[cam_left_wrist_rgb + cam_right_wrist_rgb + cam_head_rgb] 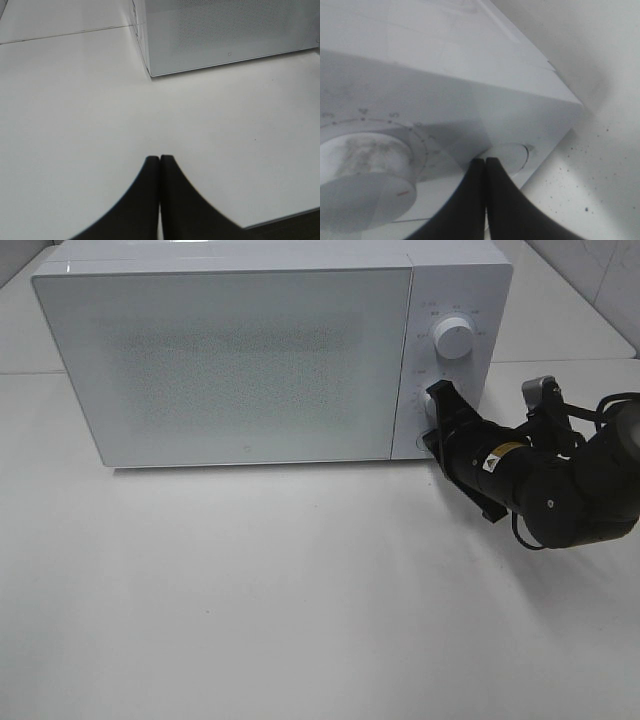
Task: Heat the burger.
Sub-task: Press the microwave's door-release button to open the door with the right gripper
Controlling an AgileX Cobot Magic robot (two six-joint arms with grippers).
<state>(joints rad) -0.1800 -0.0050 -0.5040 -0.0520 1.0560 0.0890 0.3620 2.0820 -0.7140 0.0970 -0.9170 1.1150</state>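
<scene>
The burger is out of view. A white microwave (240,360) stands at the back of the table with its door closed. My right gripper (437,402) is shut, its tips against the lower part of the control panel. In the right wrist view the shut right gripper (485,161) touches a small round button (512,157) beside the lower dial (365,175). My left gripper (160,159) is shut with nothing in it and hovers over bare table in front of the microwave's corner (150,70).
The upper dial (455,337) sits above my right gripper on the panel. The white table (250,590) spreads in front of the microwave. A seam in the surface (65,34) runs behind and beside the microwave.
</scene>
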